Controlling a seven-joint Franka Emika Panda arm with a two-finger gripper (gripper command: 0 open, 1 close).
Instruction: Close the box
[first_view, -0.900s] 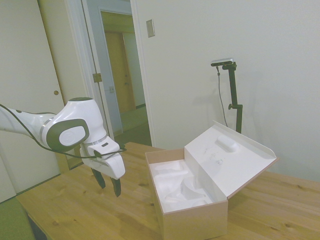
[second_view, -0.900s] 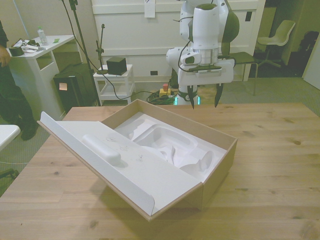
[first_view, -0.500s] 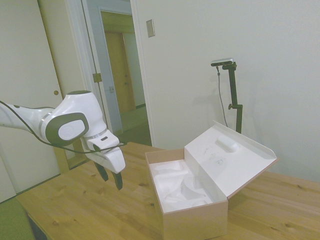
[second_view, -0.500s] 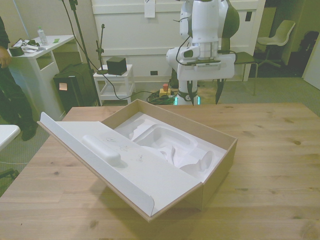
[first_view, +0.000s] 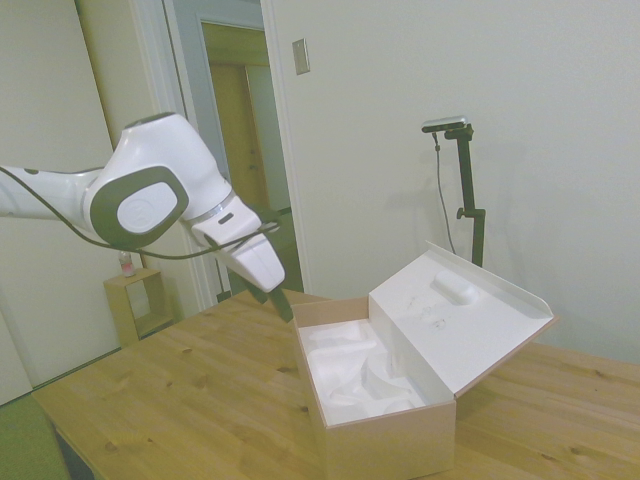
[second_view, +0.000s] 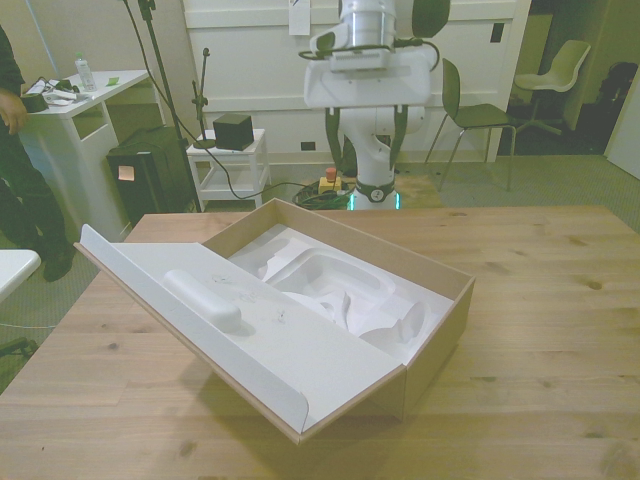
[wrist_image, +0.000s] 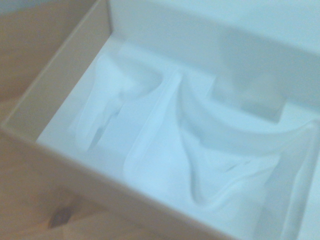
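Note:
The tan cardboard box (first_view: 385, 440) (second_view: 441, 331) stands open on the wooden table, showing its white moulded lining (wrist_image: 175, 150). Its flap lid (first_view: 452, 318) (second_view: 232, 322) leans outward with the white inner face up, toward the front view's left. My gripper (first_view: 278, 300) (second_view: 364, 135) hangs in the air above the table's far edge, just outside the box's corner nearest the arm, tilted toward the box. It is open, holds nothing and touches nothing. The blurred wrist view looks down into the lining past a brown box wall (wrist_image: 55, 90).
The table (second_view: 560, 300) stretches bare to the front view's right of the box. Off the table are a person (second_view: 15, 150) by a white desk (second_view: 80, 95), a white cart (second_view: 232, 160), chairs (second_view: 480, 110) and a small wooden stand (first_view: 130, 300).
My gripper has risen from low over the table and swung toward the box, now tilted at its near corner. The box and lid have not moved.

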